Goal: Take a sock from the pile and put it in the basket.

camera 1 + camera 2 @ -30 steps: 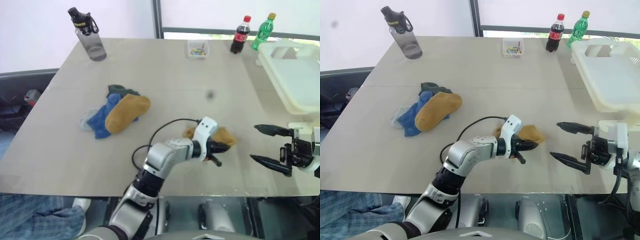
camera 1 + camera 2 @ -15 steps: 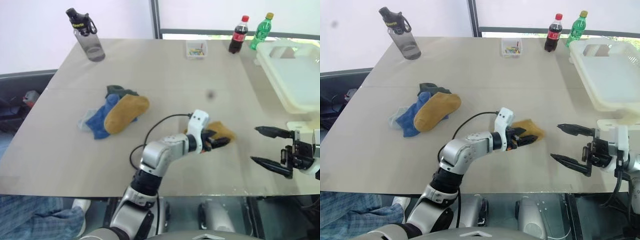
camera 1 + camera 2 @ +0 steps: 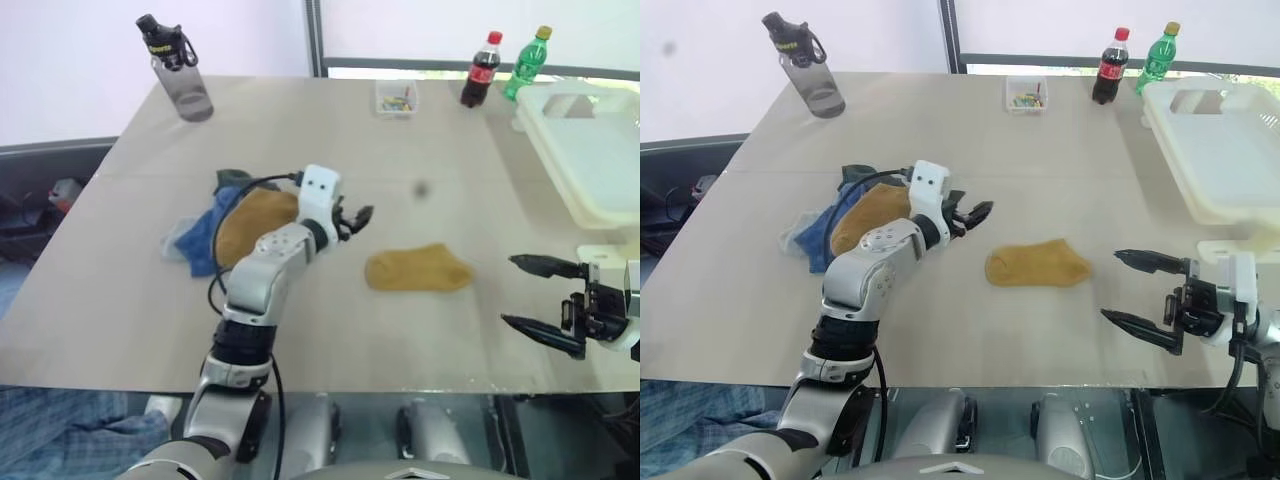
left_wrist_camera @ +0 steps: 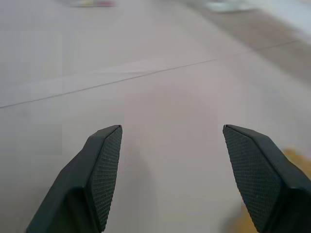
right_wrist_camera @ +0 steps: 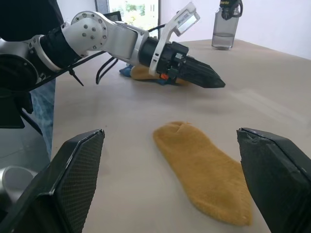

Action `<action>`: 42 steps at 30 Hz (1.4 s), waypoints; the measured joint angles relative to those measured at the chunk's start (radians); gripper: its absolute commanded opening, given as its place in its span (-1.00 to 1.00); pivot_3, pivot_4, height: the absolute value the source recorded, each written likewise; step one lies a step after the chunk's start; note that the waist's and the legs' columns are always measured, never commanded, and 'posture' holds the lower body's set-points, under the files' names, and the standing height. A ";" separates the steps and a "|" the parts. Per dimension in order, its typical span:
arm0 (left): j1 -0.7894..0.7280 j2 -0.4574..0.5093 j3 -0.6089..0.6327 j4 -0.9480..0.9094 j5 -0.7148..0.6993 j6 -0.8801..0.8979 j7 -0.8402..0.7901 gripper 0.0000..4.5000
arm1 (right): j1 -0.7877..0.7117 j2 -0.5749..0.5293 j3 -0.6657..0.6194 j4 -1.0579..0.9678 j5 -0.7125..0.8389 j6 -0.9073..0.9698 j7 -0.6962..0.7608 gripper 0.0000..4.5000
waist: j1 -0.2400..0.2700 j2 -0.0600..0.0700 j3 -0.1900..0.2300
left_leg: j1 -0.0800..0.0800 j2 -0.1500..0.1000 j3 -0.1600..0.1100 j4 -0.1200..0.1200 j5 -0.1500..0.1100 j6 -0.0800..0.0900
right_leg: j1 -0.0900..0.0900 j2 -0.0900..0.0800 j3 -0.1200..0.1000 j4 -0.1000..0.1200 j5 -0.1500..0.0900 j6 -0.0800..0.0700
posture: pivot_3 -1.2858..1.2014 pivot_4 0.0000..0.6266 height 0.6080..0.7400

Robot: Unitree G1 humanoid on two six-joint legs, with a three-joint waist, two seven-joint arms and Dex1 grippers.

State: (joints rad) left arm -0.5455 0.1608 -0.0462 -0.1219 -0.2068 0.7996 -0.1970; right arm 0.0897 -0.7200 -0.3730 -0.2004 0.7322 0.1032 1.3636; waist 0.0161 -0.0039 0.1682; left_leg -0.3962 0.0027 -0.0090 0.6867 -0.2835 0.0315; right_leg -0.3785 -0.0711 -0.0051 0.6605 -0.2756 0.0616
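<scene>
Right claw [image 3: 1138, 291], nearest the viewer at the near right edge of the surface [image 3: 1060, 180]: fingers spread wide, empty, pointing toward a single mustard sock [image 3: 1038, 266] that lies flat just beyond and to the left of it, not touching it. Left claw [image 3: 975, 213]: raised above the surface a little beyond and left of the mustard sock, fingers parted and holding nothing; in its own wrist view the two black pads [image 4: 104, 170] stand apart over bare surface, with a yellow edge at the corner. The pile [image 3: 215, 232]: blue, pale, dark green and mustard socks heaped left of the mustard sock, partly hidden behind the left arm. The basket [image 3: 1225, 160]: cream-white, at the right edge of the surface, beyond and right of the mustard sock, well apart from it. Far edge: small clear box [image 3: 1025, 95], cola bottle [image 3: 1107, 67], green bottle [image 3: 1157, 58]; grey water bottle [image 3: 805, 68] at the far left corner.
</scene>
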 measured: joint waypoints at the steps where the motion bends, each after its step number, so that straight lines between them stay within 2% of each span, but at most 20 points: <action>1: 0.022 0.001 0.016 -0.015 0.014 0.008 0.032 0.57 | 0.001 0.000 0.000 0.000 0.000 0.000 0.001 1.00 | -0.001 0.000 0.000 | 0.000 0.000 0.000 0.000 0.000 0.000 | 0.000 0.000 0.000 0.000 0.000 0.000 | 0.03 -0.52 1.00; 7: 0.084 -0.028 0.058 -0.083 0.084 0.024 0.171 0.57 | 0.001 0.000 0.000 0.016 0.000 -0.007 0.011 1.00 | 0.003 0.000 0.000 | 0.000 0.000 -0.001 0.000 0.000 0.000 | 0.000 -0.001 0.000 0.000 0.000 0.000 | 0.03 -0.52 1.00; 10: 0.097 -0.024 0.063 -0.083 0.127 -0.028 0.212 0.57 | -0.003 0.000 0.000 0.030 -0.002 -0.018 0.020 1.00 | 0.000 0.000 0.000 | 0.000 0.000 -0.001 0.000 0.000 0.000 | 0.000 0.000 0.001 0.001 0.000 0.000 | 0.03 -0.52 1.00; 20: 0.101 -0.032 0.084 0.010 0.139 -0.102 0.221 0.57 | -0.021 0.000 0.002 0.064 -0.009 -0.040 0.035 1.00 | -0.001 0.000 0.000 | 0.000 0.000 -0.001 0.000 0.000 0.000 | 0.000 0.000 0.000 0.001 0.000 0.000 | 0.03 -0.52 1.00; 24: 0.101 -0.023 0.077 0.054 0.157 -0.120 0.219 0.11 | -0.021 0.000 0.005 0.059 -0.014 -0.040 0.024 1.00 | -0.001 0.000 0.000 | 0.000 0.000 0.000 0.000 0.000 0.000 | 0.000 0.000 0.000 0.001 0.000 0.000 | 0.03 -0.52 1.00; 26: 0.101 -0.023 0.077 0.057 0.161 -0.127 0.219 -0.20 | -0.021 0.000 0.007 0.053 -0.016 -0.040 0.019 1.00 | -0.001 0.000 0.000 | 0.000 0.000 -0.001 0.000 0.000 0.000 | 0.000 0.000 0.000 0.001 0.000 0.000 | 0.03 -0.52 1.00; 27: 0.101 -0.023 0.078 0.057 0.165 -0.131 0.219 -0.24 | -0.021 0.001 0.008 0.043 -0.016 -0.039 0.010 1.00 | -0.001 0.000 0.000 | 0.000 0.000 -0.001 0.000 0.000 0.000 | 0.000 0.000 0.000 0.001 0.000 0.000 | 0.03 -0.52 1.00; 30: 0.101 -0.023 0.078 0.057 0.166 -0.131 0.219 -0.90 | -0.021 0.001 0.012 0.028 -0.016 -0.034 -0.002 1.00 | 0.000 0.000 0.000 | 0.000 0.000 -0.001 0.000 0.000 0.000 | 0.000 -0.001 0.000 0.001 0.000 0.000 | 0.03 -0.52 1.00; 31: 0.101 -0.023 0.078 0.057 0.166 -0.131 0.219 -0.98 | -0.021 0.001 0.012 0.022 -0.016 -0.032 -0.006 1.00 | 0.000 0.000 0.000 | 0.000 0.000 -0.001 0.000 0.000 0.000 | 0.000 -0.001 0.000 0.001 0.000 0.000 | 0.03 -0.52 1.00; 42: 0.101 -0.025 0.078 0.057 0.165 -0.141 0.204 -0.98 | -0.021 0.001 0.013 0.019 -0.016 -0.028 -0.015 1.00 | 0.000 0.000 0.000 | 0.000 0.000 -0.001 0.000 0.000 0.000 | 0.000 -0.001 0.000 0.001 0.000 0.000 | 0.03 -0.52 1.00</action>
State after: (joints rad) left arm -0.4447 0.1361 0.0318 -0.0649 -0.0420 0.6585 0.0073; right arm 0.0684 -0.7195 -0.3599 -0.1818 0.7164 0.0755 1.3488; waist 0.0161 -0.0040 0.1681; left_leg -0.3963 0.0029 -0.0096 0.6866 -0.2835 0.0312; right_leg -0.3786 -0.0716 -0.0054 0.6613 -0.2755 0.0616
